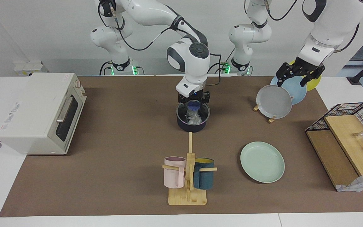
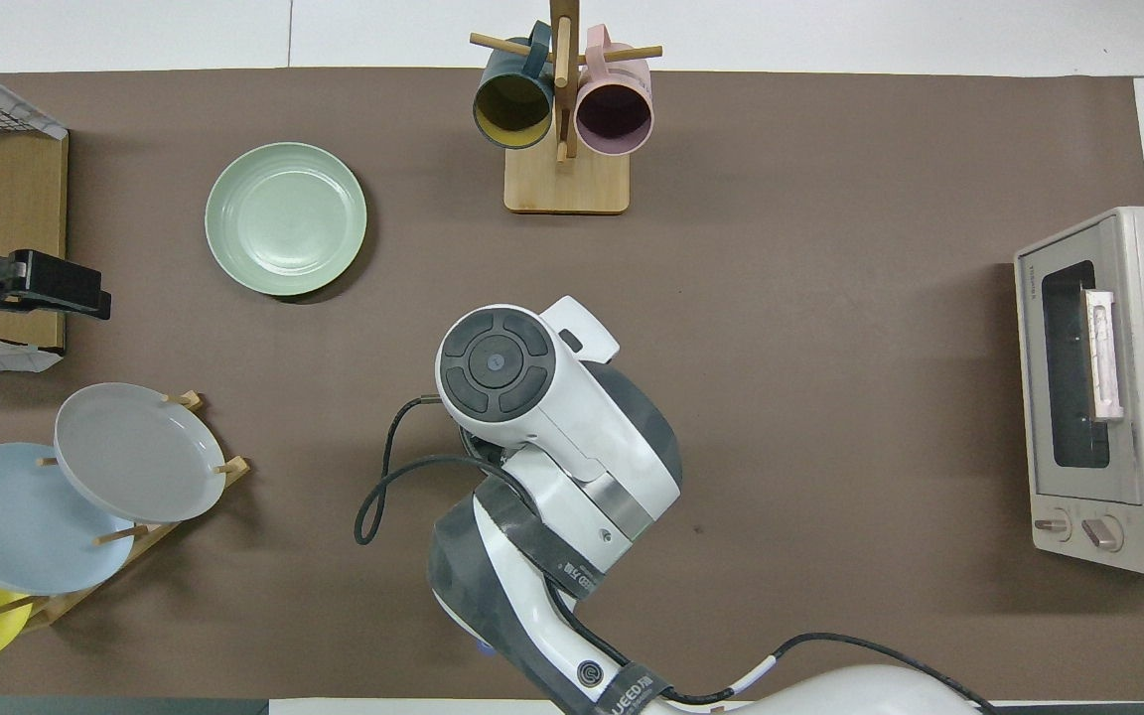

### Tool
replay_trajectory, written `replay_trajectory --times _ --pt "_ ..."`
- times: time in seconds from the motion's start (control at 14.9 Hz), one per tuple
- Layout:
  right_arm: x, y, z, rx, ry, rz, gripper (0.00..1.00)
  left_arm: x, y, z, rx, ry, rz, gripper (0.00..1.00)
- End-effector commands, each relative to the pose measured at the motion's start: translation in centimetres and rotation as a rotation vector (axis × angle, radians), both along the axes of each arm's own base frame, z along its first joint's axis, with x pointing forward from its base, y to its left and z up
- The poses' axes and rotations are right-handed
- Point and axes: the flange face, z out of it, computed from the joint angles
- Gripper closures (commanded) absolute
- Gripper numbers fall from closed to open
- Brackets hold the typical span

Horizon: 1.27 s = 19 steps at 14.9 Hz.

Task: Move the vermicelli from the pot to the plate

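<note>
The dark navy pot [image 1: 191, 126] stands mid-table, nearer to the robots than the mug stand. A glass lid with a blue knob [image 1: 193, 105] seems to sit on it, and a pale translucent clump, likely the vermicelli [image 1: 195, 119], shows inside. The pot's handle is hidden. My right gripper [image 1: 193, 101] is down at the knob. In the overhead view the right arm hides the pot. The mint-green plate [image 1: 262, 161] [image 2: 286, 218] lies bare, farther from the robots, toward the left arm's end. My left gripper [image 1: 298, 77] [image 2: 36, 288] hangs open near the plate rack, waiting.
A rack holds a grey plate [image 1: 274, 101], a light blue plate [image 1: 298, 90] and a yellow one. A mug stand [image 1: 187, 176] bears a pink and a dark blue mug. A toaster oven [image 1: 39, 113] stands at the right arm's end, a wire basket [image 1: 348, 138] at the left arm's end.
</note>
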Motion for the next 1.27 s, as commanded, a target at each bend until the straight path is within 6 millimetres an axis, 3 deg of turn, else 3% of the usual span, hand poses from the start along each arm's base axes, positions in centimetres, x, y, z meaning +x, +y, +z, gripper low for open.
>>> replay_trajectory --times 0.0,0.27,0.34,0.6,0.67,0.87,1.01,1.21 --pt "-0.4 -0.5 0.5 -0.002 -0.021 0.017 0.38 -0.3 0.1 0.0 0.022 -0.018 -0.004 0.00" --pt "0.3 -0.9 1.6 0.007 -0.032 0.015 0.38 -0.3 -0.4 0.0 0.022 -0.018 -0.011 0.00" --pt "0.8 -1.3 2.9 0.016 -0.045 0.022 0.38 -0.3 -0.5 0.0 0.022 -0.018 -0.011 0.00" --pt "4.6 -5.4 7.0 0.023 -0.062 0.041 0.41 -0.4 -0.8 -0.1 0.021 -0.016 -0.017 0.00" --pt "6.1 -7.4 7.5 0.022 -0.064 0.055 0.41 -0.5 -1.1 -0.1 0.021 -0.018 -0.023 0.00" --pt "9.5 -12.9 7.8 0.022 -0.078 0.109 0.41 -1.0 -4.7 -0.6 0.020 -0.006 -0.079 0.00" --pt "12.2 -18.3 7.2 0.017 -0.077 0.147 0.41 -1.6 -8.9 -1.5 0.019 0.007 -0.061 0.00" --pt "15.0 -27.4 5.5 0.013 -0.083 0.206 0.41 -3.5 -16.7 -5.4 -0.012 0.003 0.030 0.00"
